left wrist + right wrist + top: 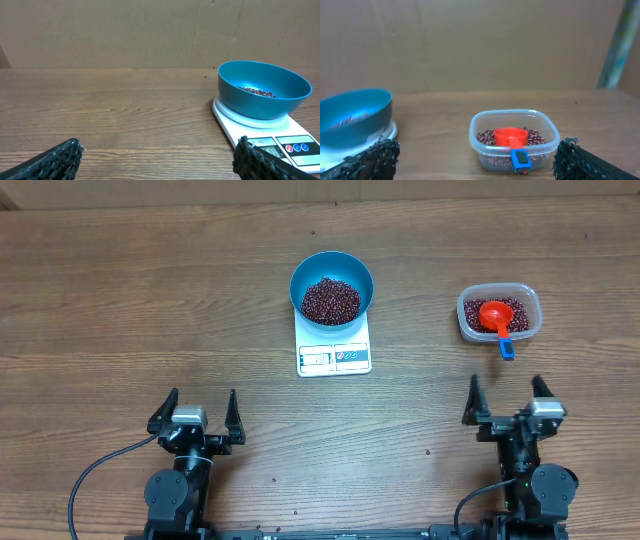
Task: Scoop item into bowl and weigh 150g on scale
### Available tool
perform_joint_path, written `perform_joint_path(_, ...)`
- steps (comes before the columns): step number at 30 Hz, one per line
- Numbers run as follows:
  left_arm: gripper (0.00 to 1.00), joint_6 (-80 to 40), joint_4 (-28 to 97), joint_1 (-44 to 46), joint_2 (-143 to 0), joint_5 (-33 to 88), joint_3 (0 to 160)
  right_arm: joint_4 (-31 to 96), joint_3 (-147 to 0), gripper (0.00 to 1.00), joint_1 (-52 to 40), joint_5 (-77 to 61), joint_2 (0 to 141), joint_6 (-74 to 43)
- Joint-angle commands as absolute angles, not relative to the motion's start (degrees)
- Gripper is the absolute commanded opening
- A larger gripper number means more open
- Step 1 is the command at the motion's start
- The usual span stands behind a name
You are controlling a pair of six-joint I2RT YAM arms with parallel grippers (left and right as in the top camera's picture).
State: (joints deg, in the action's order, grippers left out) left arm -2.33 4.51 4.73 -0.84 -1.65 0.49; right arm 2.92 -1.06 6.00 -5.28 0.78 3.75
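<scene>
A round sky-blue plastic bowl point(333, 260) is seated on a small flat white rectangular kitchen scale point(334, 358), near the middle of the brown wood-grain table point(120, 300). A pile of small dark red-maroon beans point(331, 300) is held in the bowl. A display and blue-outlined buttons are seen along the scale's front edge, but the print there is too small to be read. More of the beans are contained in a clear rounded-rectangular plastic container point(462, 310) to the right, where a bright orange-red measuring scoop point(495, 315) with a blue handle end is laid. The left gripper point(202, 393) and right gripper point(505, 382) are seen at the near edge, jaws spread wide, nothing grasped, well apart from everything.
</scene>
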Motion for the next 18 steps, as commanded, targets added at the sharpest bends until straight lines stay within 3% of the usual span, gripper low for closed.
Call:
perform_joint_path(1, 1.0, -0.8, 4.4, 4.3, -0.2, -1.0, 0.3, 3.8, -0.4, 1.0, 6.1, -11.2, 0.1, 13.8)
perform_joint_path(18, 1.0, -0.8, 4.4, 4.3, -0.2, -1.0, 0.3, 4.1, -0.4, 1.0, 6.1, -10.1, 0.1, 10.3)
